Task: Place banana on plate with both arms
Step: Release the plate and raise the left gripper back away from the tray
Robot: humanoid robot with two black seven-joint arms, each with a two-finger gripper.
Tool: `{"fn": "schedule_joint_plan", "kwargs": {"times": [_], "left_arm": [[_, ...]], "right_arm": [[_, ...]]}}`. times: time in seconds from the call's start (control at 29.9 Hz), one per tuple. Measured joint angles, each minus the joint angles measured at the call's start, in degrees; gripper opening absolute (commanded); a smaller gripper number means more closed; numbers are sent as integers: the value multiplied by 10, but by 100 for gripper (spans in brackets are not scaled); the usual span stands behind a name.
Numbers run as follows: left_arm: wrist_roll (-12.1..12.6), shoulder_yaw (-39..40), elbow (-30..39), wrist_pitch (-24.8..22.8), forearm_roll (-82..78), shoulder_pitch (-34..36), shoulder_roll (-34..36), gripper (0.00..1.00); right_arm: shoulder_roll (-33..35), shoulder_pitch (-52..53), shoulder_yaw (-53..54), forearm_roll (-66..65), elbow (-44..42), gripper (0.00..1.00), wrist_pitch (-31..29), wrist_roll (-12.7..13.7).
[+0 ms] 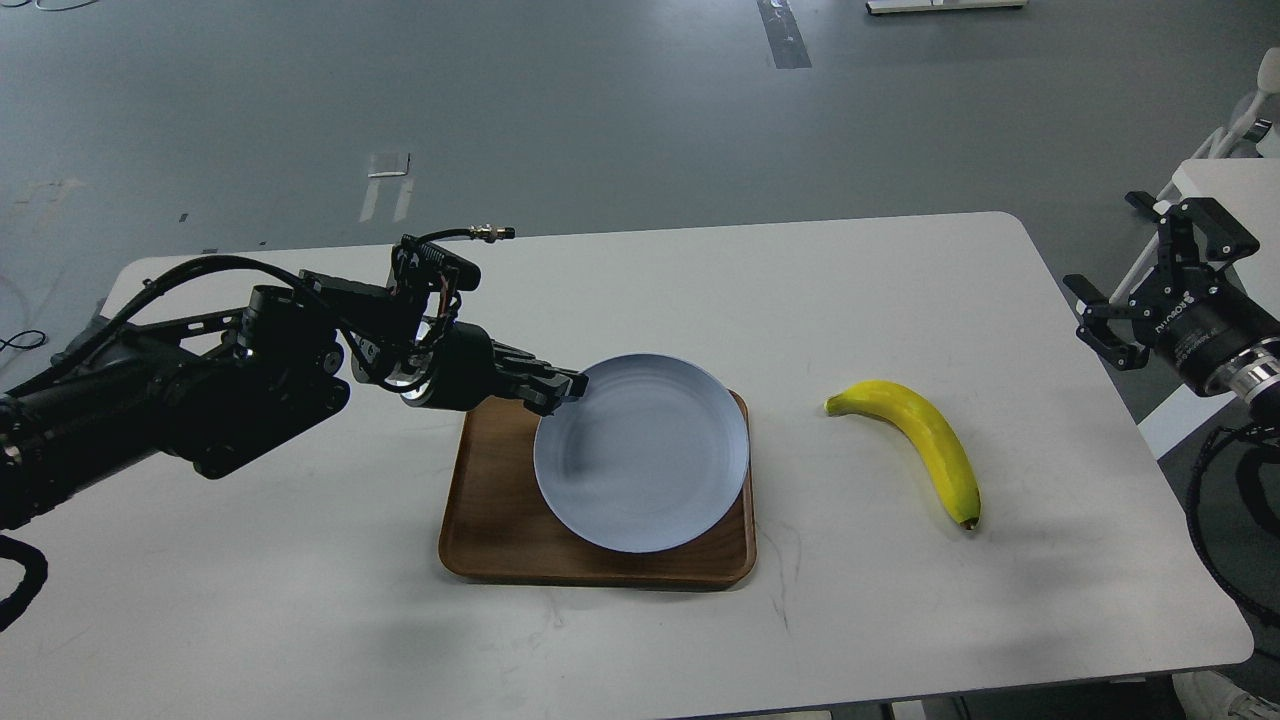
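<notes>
The yellow banana point(925, 440) lies on the white table, right of the plate, dark tip toward the front. The pale blue-grey plate point(640, 455) is over the brown wooden tray point(495, 520), and its far right rim reaches a little past the tray's edge. My left gripper point(562, 388) comes in from the left and is shut on the plate's upper left rim. My right gripper point(1104, 242) hangs open and empty off the table's right edge, well right of the banana and above it.
The white table point(300, 620) has rounded corners, with grey floor beyond its far edge. Another white surface point(1235, 190) and a chair stand at the far right, behind my right arm.
</notes>
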State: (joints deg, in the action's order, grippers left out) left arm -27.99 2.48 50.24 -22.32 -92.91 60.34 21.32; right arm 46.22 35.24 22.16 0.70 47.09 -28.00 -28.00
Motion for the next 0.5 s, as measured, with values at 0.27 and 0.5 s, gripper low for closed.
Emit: {"fn": "schedule_joint_plan", "kwargs": {"times": [0.27,0.5], "left_arm": [[0,-51,-77,37,4,-2,-42,72],[0,-52,-81,39,13,-4,-44,98]], "right_arm": [[3,-1,0,0,0,100,0,0],[4,-1,0,0,0,100,0,0]]}}
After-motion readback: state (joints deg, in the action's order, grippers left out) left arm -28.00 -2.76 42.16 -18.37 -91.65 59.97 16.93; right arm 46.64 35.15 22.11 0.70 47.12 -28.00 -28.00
